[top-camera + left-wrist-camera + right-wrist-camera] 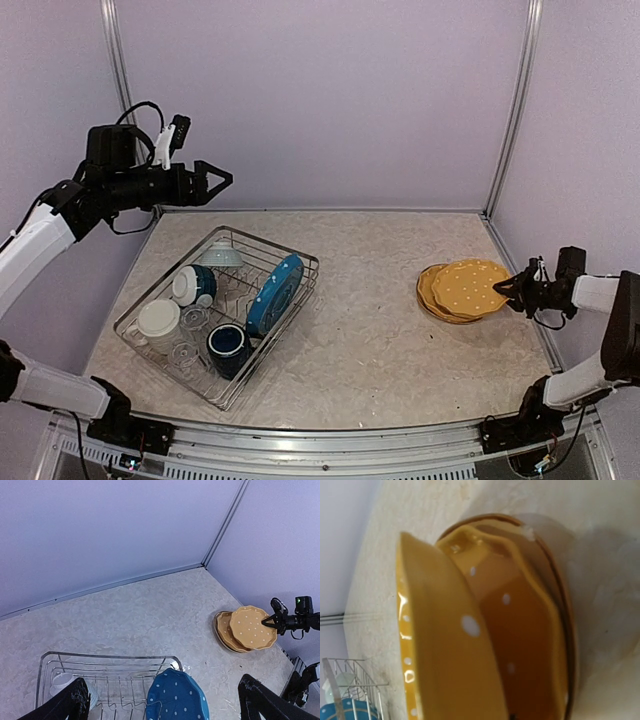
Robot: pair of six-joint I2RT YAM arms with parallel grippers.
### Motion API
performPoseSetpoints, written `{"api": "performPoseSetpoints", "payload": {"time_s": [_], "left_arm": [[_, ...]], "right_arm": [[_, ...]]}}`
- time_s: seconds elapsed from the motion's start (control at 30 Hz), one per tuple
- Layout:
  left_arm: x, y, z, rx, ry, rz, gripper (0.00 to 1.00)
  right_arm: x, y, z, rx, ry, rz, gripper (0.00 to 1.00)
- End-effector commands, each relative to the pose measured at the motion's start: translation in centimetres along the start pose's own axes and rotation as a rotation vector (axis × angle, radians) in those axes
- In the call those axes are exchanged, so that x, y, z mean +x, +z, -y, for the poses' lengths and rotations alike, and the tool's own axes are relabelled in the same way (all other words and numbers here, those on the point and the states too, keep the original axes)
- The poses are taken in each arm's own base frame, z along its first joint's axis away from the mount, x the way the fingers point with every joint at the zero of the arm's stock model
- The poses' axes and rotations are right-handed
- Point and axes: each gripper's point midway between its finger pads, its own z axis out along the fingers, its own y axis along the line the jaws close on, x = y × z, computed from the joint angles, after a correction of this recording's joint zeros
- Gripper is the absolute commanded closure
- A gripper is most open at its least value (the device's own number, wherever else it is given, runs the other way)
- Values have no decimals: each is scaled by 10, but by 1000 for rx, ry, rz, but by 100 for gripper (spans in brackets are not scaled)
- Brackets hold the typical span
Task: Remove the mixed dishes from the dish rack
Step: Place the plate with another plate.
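Note:
The dish rack (232,229) stands at the left and also shows in the left wrist view (100,656). It holds an upright blue dotted plate (275,293) (177,700), a navy mug (228,347), a cream mug (158,320), clear glasses (188,322) and small teal and white bowls (195,283). My left gripper (215,180) (162,682) is open and empty, high above the rack's far end. My right gripper (515,287) is shut on the edge of a yellow dotted plate (470,285) (445,645), held tilted on a stack of yellow plates (438,300) (530,630). Its fingers are hidden in its wrist view.
Purple walls with metal posts enclose the table on the back and sides. The plate stack sits close to the right wall. A metal rail runs along the near edge between the arm bases.

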Motion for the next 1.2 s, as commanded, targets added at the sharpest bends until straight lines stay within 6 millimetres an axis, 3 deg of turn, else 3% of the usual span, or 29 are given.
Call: {"api": "performPoseSetpoints", "payload": {"time_s": [0.0, 0.23, 0.67, 1.17], "left_arm": [[2, 3, 6, 48, -16, -13, 1], [4, 8, -1, 52, -41, -29, 1], [4, 5, 6, 95, -62, -32, 1], [3, 1, 18, 157, -76, -35, 1]], "right_arm": [[-24, 0, -33, -130, -103, 15, 100], [-30, 11, -34, -147, -103, -20, 100], [-18, 33, -38, -122, -128, -84, 95], [-10, 29, -35, -35, -137, -48, 57]]}}
